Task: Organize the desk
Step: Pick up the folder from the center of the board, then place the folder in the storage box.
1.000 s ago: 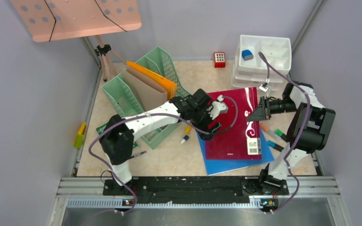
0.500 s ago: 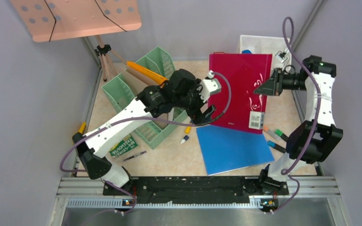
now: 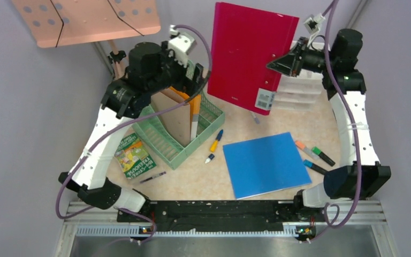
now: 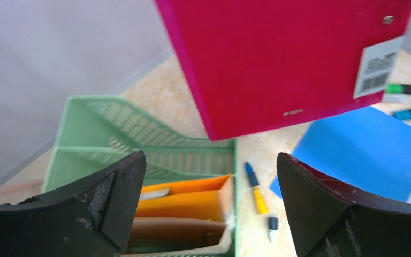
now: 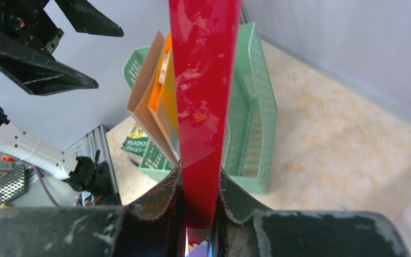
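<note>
Aloft, right gripper (image 3: 273, 65) pinches red folder (image 3: 249, 48) upright; left gripper (image 4: 210, 171) raised over green rack (image 4: 139, 123), jaws wide, empty.

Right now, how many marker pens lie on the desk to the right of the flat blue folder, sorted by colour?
Orange-tipped marker pen: 1
Green-and-black marker pen: 1
Blue-and-black marker pen: 1
Total: 3

barcode sticker (image 3: 265, 98) on red folder (image 3: 246, 48), print too small to read
</note>
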Motion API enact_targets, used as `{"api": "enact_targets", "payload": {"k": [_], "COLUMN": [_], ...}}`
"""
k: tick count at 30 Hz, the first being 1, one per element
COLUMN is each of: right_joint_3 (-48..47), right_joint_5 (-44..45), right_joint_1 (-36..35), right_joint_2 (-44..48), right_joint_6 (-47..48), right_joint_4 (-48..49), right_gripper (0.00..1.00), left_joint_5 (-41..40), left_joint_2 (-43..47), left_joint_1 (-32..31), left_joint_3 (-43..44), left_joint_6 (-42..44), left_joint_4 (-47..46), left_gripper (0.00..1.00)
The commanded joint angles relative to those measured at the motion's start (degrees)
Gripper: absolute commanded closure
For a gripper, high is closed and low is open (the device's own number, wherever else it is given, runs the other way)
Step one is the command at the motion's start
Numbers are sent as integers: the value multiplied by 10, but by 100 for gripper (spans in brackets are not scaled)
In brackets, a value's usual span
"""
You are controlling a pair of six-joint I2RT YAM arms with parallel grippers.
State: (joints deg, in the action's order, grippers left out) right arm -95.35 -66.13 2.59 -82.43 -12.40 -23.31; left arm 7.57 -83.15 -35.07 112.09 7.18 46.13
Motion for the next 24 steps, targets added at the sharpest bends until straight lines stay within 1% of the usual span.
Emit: {"api": "enact_targets", "payload": {"k": [1, 7, 10, 12, 14, 17, 19, 24], "right_joint_3": [-67, -65, -60, -49, -37, -32, -21, 5], "right_joint_5": [77, 170, 195, 207, 219, 251, 279, 371], "right_joint_1": [-70, -146, -178, -198, -224, -262, -287, -347], "right_joint_2": [-39, -70, -90, -98, -104, -121, -128, -133], "right_joint_6": [-37, 6, 20, 23, 32, 51, 56, 82], "right_joint_4": [101, 151, 174, 199, 227, 228, 245, 235], "right_gripper": [100, 100, 100, 100, 100, 100, 100, 100], "left_joint_5": [-27, -41, -36, -36, -33, -28, -22, -18], "left_joint_2": [42, 90, 100, 107, 115, 129, 136, 150], "left_joint_1": [60, 141, 177, 203, 222, 245, 257, 279], "left_joint_3": [16, -35, -43, -48, -60, -91, -108, -132], "left_joint_6": [-35, -65, -70, -91, -96, -105, -113, -118], "left_joint_4": [2, -20, -17, -18, -23, -34, -40, -49], "left_gripper": [3, 1, 1, 1, 1, 1, 1, 1]}}
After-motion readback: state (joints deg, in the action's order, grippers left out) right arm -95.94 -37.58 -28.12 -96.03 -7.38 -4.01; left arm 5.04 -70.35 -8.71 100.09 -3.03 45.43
